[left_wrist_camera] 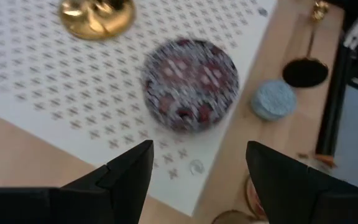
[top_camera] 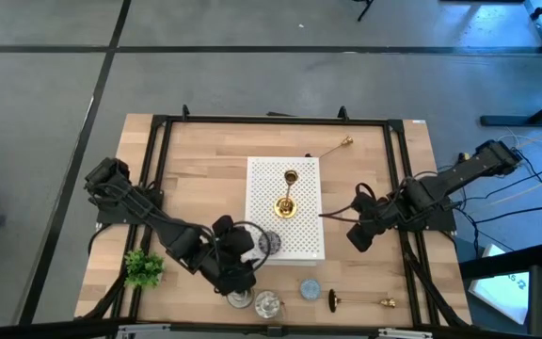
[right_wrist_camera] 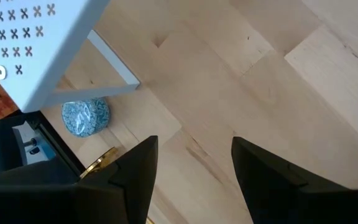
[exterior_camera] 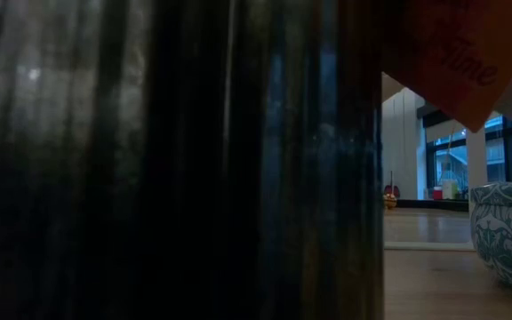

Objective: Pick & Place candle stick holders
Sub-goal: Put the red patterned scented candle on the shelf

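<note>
One gold candle stick holder (top_camera: pixel 288 200) stands upright on its round base (left_wrist_camera: pixel 97 14) on the white perforated board (top_camera: pixel 299 240). A second (top_camera: pixel 333 148) lies on the wood near the far edge. A third (top_camera: pixel 360 301) lies near the front edge, its dark base underside (left_wrist_camera: pixel 305 71) showing. My left gripper (top_camera: pixel 250 252) is open and empty, above the board's near left corner, over a flat red-patterned disc (left_wrist_camera: pixel 190 84). My right gripper (top_camera: pixel 356 240) is open and empty over bare wood right of the board (right_wrist_camera: pixel 36 43).
A blue disc (top_camera: pixel 310 288) lies by the board's near edge. Two clear glass pots (top_camera: pixel 267 303) (top_camera: pixel 240 299) stand at the front edge and a small green plant (top_camera: pixel 144 268) at the near left. A dark shape fills most of the low view, with a patterned pot (exterior_camera: pixel 509 231) at its right.
</note>
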### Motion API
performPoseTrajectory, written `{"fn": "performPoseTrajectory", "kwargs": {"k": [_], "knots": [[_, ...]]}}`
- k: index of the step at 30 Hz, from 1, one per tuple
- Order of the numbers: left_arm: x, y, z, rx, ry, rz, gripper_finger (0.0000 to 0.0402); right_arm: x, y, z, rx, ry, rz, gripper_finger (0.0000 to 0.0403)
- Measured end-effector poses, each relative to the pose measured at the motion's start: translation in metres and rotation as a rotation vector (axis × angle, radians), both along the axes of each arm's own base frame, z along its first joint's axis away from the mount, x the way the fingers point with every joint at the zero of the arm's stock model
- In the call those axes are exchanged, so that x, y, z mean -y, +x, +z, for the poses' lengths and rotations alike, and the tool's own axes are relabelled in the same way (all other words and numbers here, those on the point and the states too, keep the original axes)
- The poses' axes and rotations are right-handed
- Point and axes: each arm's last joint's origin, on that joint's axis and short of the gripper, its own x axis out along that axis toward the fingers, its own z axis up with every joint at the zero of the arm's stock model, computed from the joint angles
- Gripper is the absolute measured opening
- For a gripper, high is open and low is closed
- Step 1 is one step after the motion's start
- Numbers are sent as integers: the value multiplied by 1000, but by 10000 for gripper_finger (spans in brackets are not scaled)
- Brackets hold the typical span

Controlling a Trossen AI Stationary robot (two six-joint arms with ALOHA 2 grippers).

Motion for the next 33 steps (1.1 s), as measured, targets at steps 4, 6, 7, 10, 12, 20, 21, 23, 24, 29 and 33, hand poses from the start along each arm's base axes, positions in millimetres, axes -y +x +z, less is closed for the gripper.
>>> {"fn": "performPoseTrajectory", "kwargs": {"k": [4, 6, 7, 10, 12, 20, 21, 23, 24, 29, 33], "knots": [[1, -3, -11, -30, 26, -15, 253, -2, -1, 0, 2, -1, -4, 209], [0, -4, -15, -40, 33, -13, 253, -2, -1, 0, 1, -1, -3, 209], [-1, -3, -16, -45, 37, -12, 253, -2, -1, 0, 2, -1, -3, 209], [-5, 0, -21, -43, 48, -18, 253, -2, -1, 0, 2, 0, -4, 209], [-7, 3, -24, -35, 56, -28, 253, -2, -1, 0, 1, 0, -4, 209], [-20, 16, -27, -2, 14, -26, 253, -4, -2, 0, -2, 7, 8, 209], [-23, 18, -27, -7, 3, -24, 253, -4, -2, 0, -2, 6, 10, 209], [-27, 21, -27, -13, -13, -22, 253, -5, -3, 0, 0, 4, 9, 209], [-29, 22, -27, -12, -17, -29, 253, -6, -3, 0, 0, 4, 6, 209], [-36, 30, -25, 5, -17, -67, 253, -7, -4, 0, 2, 1, 3, 209], [-40, 35, -23, 29, -22, -83, 253, -7, -4, 0, 3, 2, 0, 209]]}}
